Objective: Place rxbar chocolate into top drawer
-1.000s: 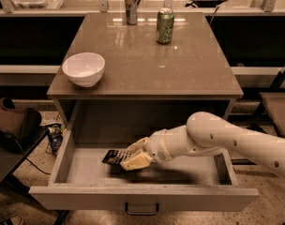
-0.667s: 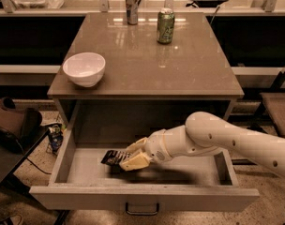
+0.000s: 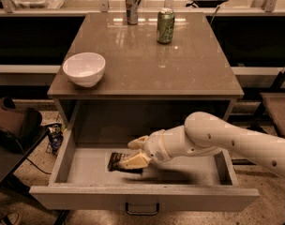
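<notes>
The rxbar chocolate (image 3: 116, 161), a flat dark bar, lies on the pale bottom of the open top drawer (image 3: 86, 170), left of centre. My gripper (image 3: 136, 152) reaches into the drawer from the right on its white arm. Its tan fingers are spread apart. The lower finger (image 3: 136, 161) lies over the bar's right end and the upper finger (image 3: 138, 142) stands clear behind it. The drawer's dark handle (image 3: 141, 209) is centred on the front panel.
On the table top (image 3: 180, 69) stand a white bowl (image 3: 84, 68) at the front left, a green soda can (image 3: 165, 26) and a slim silver can (image 3: 131, 6) at the back. A dark bag (image 3: 13, 125) sits on the floor at the left. A chair edge (image 3: 276, 107) is at the right.
The arm has shifted very slightly to the left inside the drawer. The bar has been set down flat and released on the drawer bottom.
</notes>
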You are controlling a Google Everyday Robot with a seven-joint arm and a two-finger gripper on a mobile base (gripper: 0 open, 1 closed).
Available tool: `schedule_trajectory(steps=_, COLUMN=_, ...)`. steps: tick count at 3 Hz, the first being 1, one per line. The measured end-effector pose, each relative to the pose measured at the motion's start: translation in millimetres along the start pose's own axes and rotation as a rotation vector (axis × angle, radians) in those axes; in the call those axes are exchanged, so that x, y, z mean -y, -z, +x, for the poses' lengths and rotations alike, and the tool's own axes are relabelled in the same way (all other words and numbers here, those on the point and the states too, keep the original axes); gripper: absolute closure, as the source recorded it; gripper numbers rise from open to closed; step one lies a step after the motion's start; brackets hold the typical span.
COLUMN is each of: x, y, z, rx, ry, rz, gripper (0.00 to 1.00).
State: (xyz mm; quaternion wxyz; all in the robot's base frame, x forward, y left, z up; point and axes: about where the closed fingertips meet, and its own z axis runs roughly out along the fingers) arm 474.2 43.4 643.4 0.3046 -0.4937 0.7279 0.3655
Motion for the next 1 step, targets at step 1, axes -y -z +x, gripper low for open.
schedule_trajectory(steps=1, x=-0.9, y=-1.2, z=-0.3, rx=-0.001, ry=0.001, rz=-0.003, gripper=0.0)
